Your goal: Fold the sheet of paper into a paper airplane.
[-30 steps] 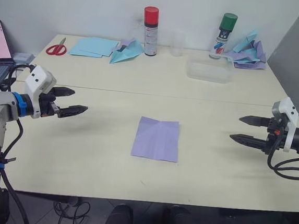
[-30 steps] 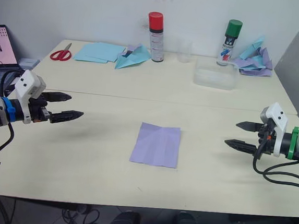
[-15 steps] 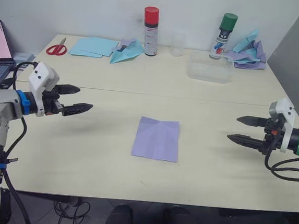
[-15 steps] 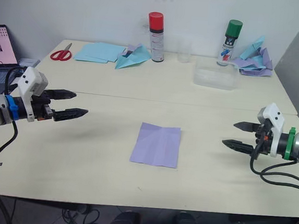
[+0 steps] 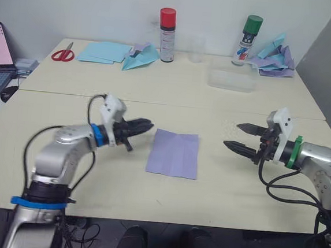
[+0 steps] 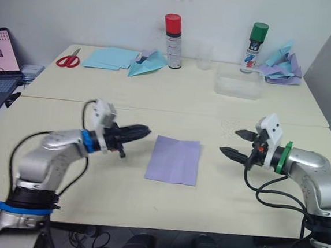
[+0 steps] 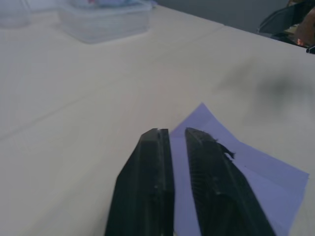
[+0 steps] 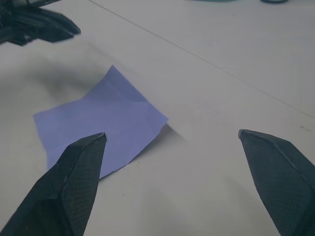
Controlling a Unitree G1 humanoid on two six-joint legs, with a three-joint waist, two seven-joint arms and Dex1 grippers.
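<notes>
Sheet of paper (image 5: 173, 153) flat between nearly closed left fingers (image 5: 140, 126), wide-open right fingers (image 5: 241, 137)

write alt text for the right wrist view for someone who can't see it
The right gripper, fingers wide open, points at a lavender sheet of paper lying flat on a pale table, with no finger touching it. Beyond the sheet, the left gripper reaches in with its dark fingers nearly together.

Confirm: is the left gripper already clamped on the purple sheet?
No. The left gripper hangs beside the sheet of paper, fingers nearly together, nothing between them.
</notes>
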